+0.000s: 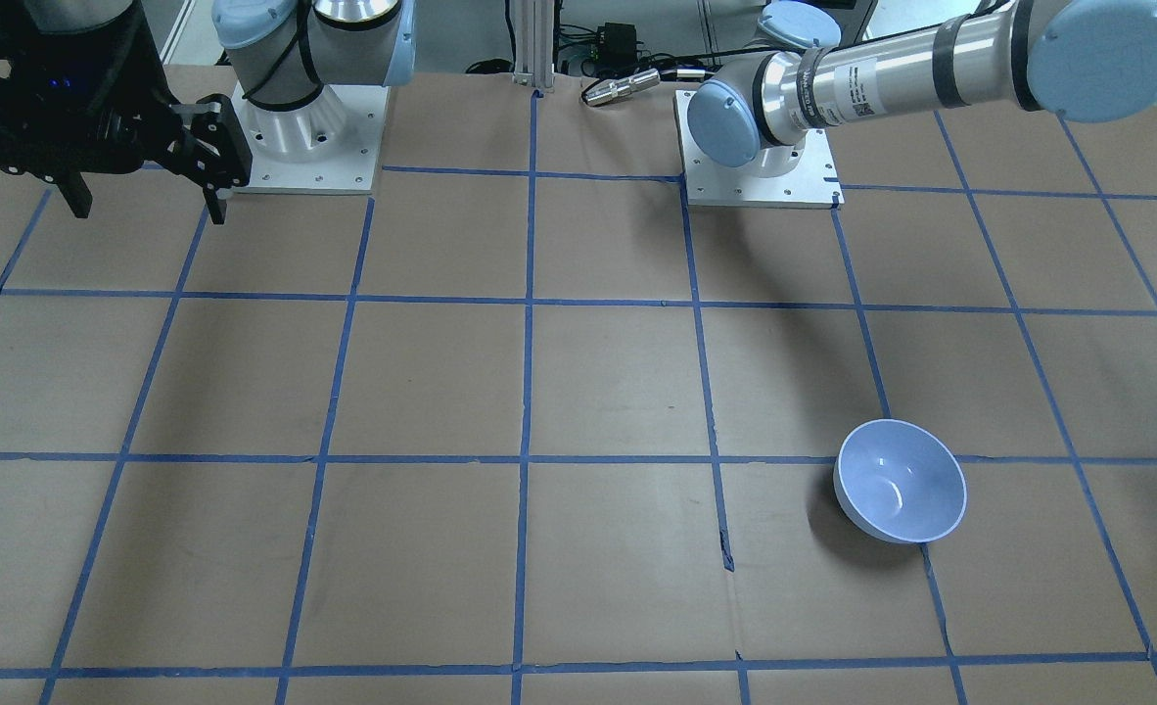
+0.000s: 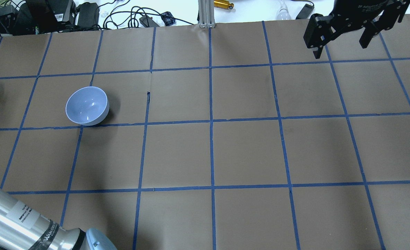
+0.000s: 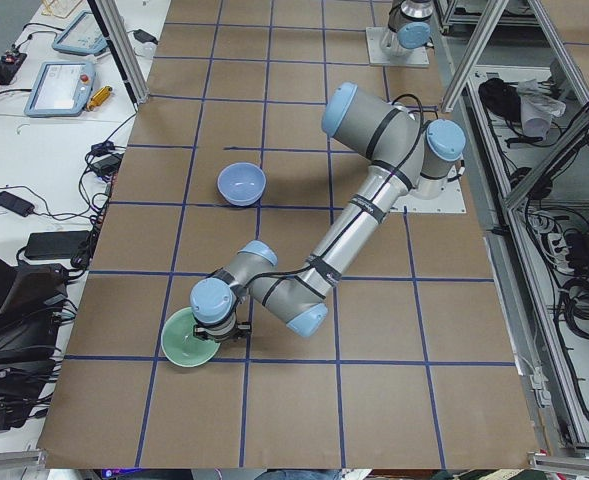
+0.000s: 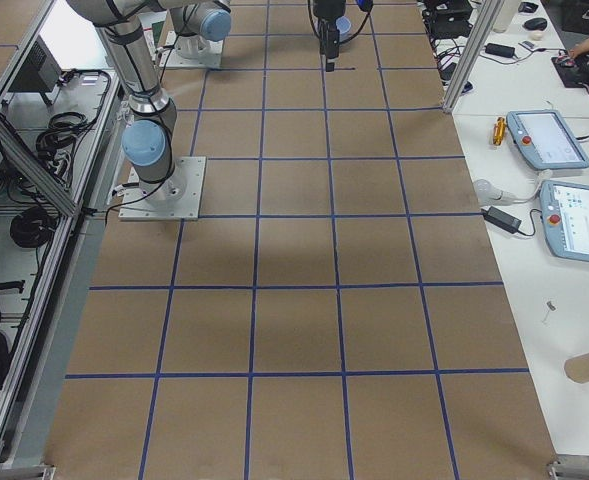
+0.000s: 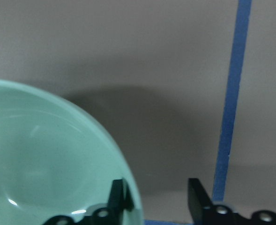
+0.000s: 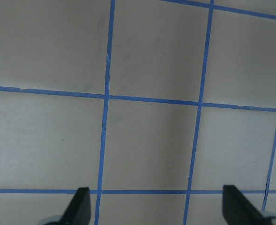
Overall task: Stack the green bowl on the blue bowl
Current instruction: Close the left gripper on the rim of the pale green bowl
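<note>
Overhead exterior shows a brown paper tabletop (image 2: 246, 152) with a blue tape grid (image 2: 211, 104) and the right gripper (image 2: 341, 48) spread. The left gripper (image 5: 156, 187) is spread astride the green bowl (image 5: 48, 159) rim.

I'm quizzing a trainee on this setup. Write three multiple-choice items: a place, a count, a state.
1. Where is the green bowl?
A. At the left hand, apart from the blue bowl.
B. Nested in the blue bowl.
C. Upside down on the blue bowl.

2. How many bowls show?
A. One.
B. Two.
C. Three.

3. The right hand is:
A. Open, empty.
B. Shut on a bowl.
C. Out of view.

Answers:
1 A: the left wrist view shows its rim in that hand's gap.
2 B: one green, one blue.
3 A: its wrist view shows it spread wide, holding nothing.
</note>
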